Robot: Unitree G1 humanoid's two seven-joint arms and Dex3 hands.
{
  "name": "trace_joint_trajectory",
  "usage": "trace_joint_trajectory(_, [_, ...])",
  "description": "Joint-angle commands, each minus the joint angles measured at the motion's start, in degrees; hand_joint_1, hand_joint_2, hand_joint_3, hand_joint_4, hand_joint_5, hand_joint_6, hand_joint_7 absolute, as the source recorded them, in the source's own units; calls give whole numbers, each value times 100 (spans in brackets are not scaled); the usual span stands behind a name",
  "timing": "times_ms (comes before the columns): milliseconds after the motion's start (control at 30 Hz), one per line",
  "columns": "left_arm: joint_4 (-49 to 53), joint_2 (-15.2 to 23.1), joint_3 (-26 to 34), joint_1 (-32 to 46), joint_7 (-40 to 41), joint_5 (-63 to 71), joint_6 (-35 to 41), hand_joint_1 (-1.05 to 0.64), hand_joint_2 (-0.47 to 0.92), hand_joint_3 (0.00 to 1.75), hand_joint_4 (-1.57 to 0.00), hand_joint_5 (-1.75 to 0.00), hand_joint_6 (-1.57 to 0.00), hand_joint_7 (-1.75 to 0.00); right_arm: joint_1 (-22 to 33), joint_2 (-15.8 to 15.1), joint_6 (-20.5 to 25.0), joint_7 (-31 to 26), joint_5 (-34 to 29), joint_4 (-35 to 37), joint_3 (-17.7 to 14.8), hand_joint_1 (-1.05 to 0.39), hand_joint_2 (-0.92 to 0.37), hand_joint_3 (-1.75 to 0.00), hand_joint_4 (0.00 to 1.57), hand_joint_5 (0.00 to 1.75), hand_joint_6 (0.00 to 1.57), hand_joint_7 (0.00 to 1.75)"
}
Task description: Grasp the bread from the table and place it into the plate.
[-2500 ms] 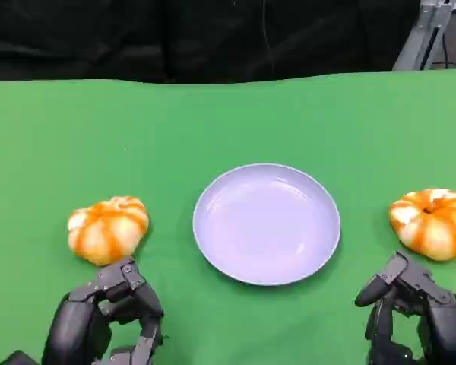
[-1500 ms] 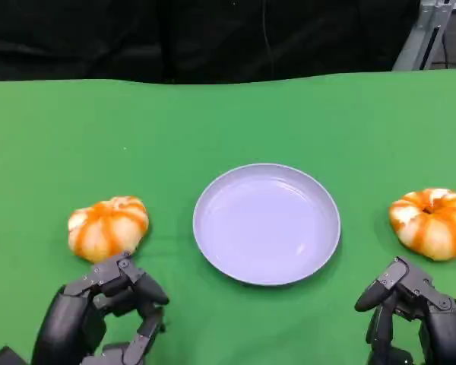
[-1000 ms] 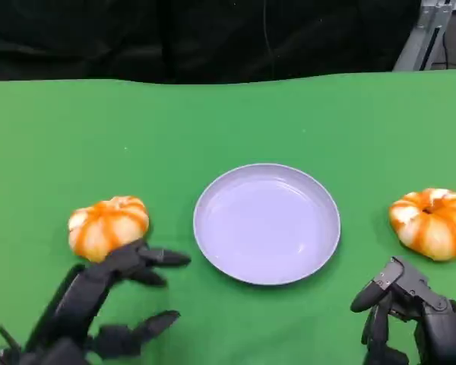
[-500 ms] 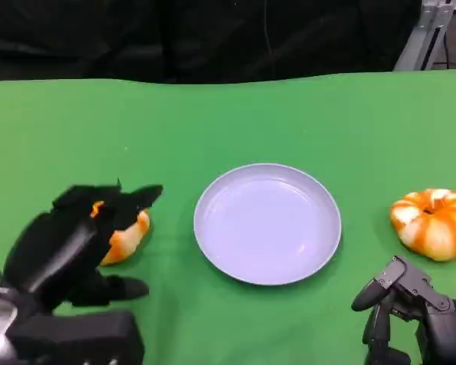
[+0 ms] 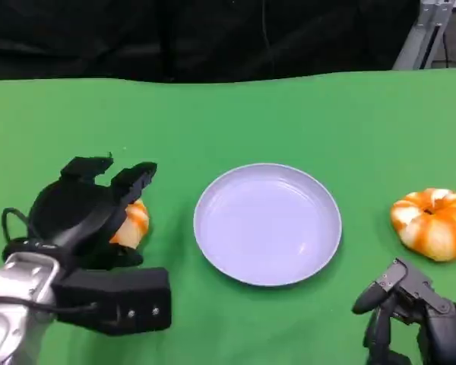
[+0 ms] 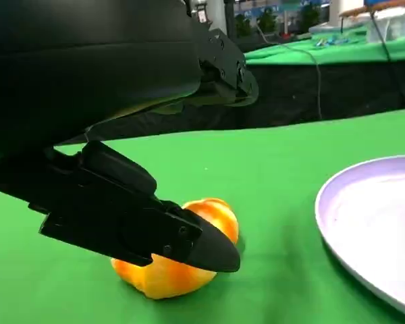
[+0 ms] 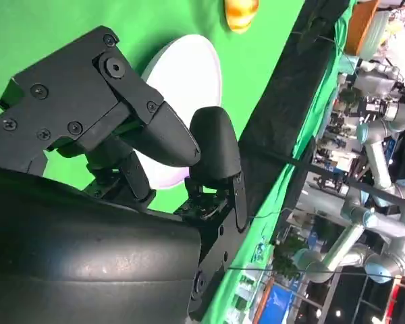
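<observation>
Two round orange-and-white breads lie on the green table. The left bread (image 5: 132,222) is half hidden under my left hand (image 5: 83,209), which hovers over it with fingers spread around it. In the left wrist view that bread (image 6: 169,273) rests on the cloth, with one finger (image 6: 135,223) in front of it and the others arched above, no firm grip showing. The lilac plate (image 5: 267,224) sits in the middle with nothing on it, its rim (image 6: 378,223) a clear gap away from the bread. The right bread (image 5: 433,223) lies beyond my right hand (image 5: 414,319), whose fingers are curled in on nothing.
The table's far edge meets a black curtain, with a metal stand (image 5: 429,30) at the far right corner. Bare green cloth lies between the plate and each bread. The right wrist view looks across the plate (image 7: 189,74) to other robot arms in the background.
My left hand has opened and swung forward from the table's near edge until it covers the left bread. The right hand, plate and right bread have stayed put.
</observation>
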Motion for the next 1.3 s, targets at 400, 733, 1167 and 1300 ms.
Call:
trace_joint_trajectory(400, [2776,-340,-944,-1443,58,-247,458,-60,92,2,-4,-33,-23,0,172,-71,154,36,14,-325,-15,-25,-43,-151,83,175,61,171])
trace_joint_trajectory(733, [4174,-622,-1259,-2060,57,-682,395,-55,92,5,-10,-25,-22,0,212,-46,213,53,39,-422,2,-22,-42,-151,82,175,62,169])
trace_joint_trajectory(1167, [4572,-418,-1183,-1792,2098,-1146,-1188,-22,90,0,-83,-172,-94,-88,258,-53,324,87,33,-604,5,-15,-39,-150,82,175,64,163])
trace_joint_trajectory(1300, [4467,-295,-1176,-1610,2731,-1107,-1557,-10,92,11,-85,-175,-83,-129,269,-47,386,111,59,-660,9,-12,-38,-150,83,175,65,162])
